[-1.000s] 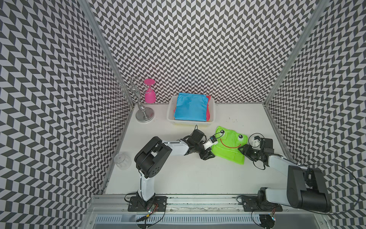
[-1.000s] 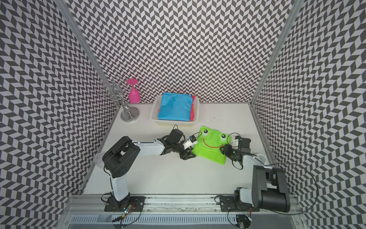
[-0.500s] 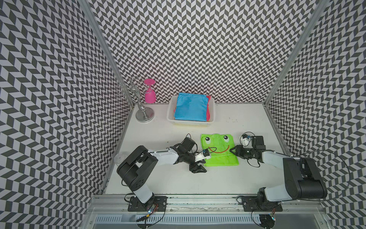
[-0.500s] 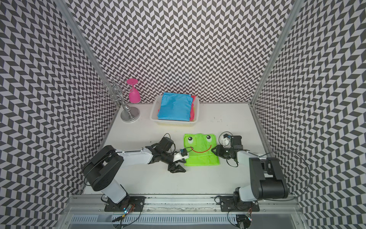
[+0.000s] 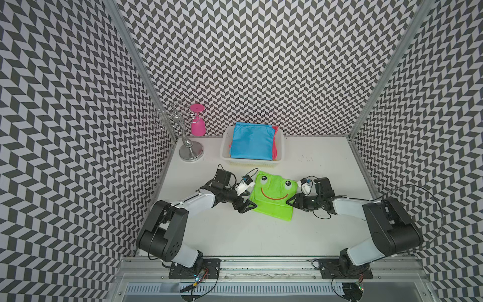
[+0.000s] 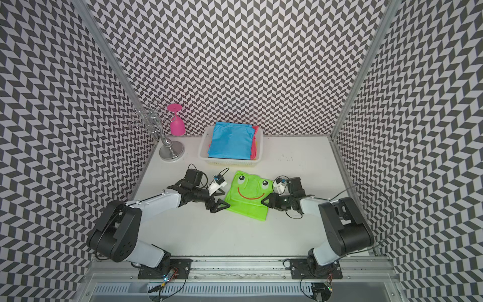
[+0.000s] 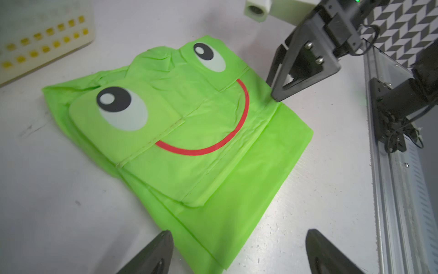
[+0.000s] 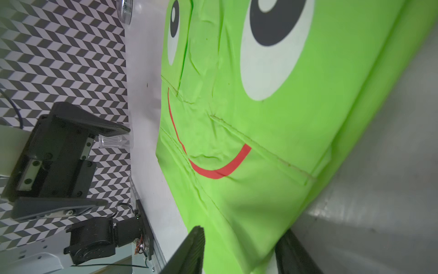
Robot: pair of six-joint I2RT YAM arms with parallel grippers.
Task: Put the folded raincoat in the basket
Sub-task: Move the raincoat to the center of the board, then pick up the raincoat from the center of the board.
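While basket holds blue fabric, green raincoat lies on tbl.

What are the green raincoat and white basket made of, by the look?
The green raincoat looks like thin plastic-coated fabric or vinyl: slight sheen, sharp creases, stitched seams. The white basket looks like moulded plastic, matte: rows of small holes in its wall, flared rim.
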